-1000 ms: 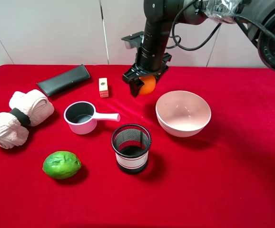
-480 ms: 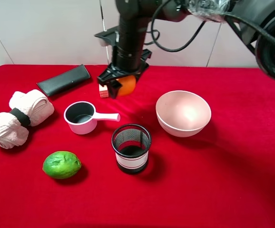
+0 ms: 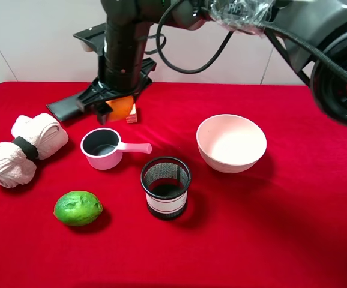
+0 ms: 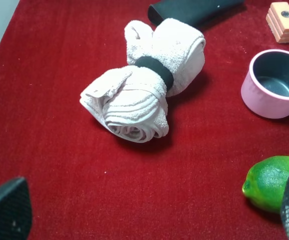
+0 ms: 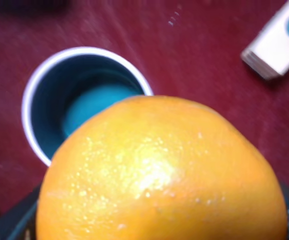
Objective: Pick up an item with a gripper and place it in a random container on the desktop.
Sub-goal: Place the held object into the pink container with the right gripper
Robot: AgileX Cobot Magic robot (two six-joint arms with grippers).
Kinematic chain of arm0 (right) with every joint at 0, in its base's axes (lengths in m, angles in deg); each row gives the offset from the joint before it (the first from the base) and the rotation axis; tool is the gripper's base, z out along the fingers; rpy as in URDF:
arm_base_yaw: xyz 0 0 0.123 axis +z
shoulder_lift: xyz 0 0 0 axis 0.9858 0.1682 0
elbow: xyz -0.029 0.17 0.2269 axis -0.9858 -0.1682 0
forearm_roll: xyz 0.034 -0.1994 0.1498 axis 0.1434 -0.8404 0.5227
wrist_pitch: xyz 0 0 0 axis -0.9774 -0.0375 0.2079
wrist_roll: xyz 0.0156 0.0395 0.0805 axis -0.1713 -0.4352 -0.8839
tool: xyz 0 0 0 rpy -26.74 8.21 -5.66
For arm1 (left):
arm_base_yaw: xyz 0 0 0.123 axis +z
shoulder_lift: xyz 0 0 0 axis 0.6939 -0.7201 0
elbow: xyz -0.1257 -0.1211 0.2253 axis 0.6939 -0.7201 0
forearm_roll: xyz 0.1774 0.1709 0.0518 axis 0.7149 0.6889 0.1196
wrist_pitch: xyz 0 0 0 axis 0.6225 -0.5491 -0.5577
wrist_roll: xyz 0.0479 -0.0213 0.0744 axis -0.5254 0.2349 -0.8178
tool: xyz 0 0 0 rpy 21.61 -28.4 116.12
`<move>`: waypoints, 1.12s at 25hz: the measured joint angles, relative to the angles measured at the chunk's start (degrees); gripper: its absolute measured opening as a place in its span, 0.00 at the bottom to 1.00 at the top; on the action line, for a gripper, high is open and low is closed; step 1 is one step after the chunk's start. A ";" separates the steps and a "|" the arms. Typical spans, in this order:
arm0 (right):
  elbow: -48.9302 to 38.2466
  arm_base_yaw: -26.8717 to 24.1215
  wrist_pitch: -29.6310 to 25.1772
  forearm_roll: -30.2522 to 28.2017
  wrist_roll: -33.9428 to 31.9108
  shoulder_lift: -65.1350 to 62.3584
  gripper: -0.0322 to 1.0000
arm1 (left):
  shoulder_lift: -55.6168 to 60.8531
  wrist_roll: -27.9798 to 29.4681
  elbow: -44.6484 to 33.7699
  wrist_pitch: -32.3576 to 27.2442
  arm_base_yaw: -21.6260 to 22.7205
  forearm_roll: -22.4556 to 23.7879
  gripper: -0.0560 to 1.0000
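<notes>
The right gripper [image 3: 114,103], clamped on the orange [image 3: 121,108], has swung from top centre to the upper left of the frame and hangs just above the pink saucepan cup [image 3: 101,149] on the red cloth [image 3: 281,228].

glossy dimpled orange [image 5: 159,170], velvety red cloth [image 3: 293,228]
</notes>
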 joint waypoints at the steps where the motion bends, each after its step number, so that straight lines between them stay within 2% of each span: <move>1: 0.00 0.31 0.45 0.05 -0.16 0.00 0.57 | 0.00 0.00 0.00 0.00 0.00 0.00 0.99; 16: 0.12 3.66 10.10 3.79 -1.52 2.84 0.57 | 0.00 0.00 0.00 0.00 0.00 0.00 0.99; 28: 0.12 3.74 11.72 4.05 -1.48 6.60 0.57 | 0.00 0.00 0.00 0.00 0.00 0.00 0.99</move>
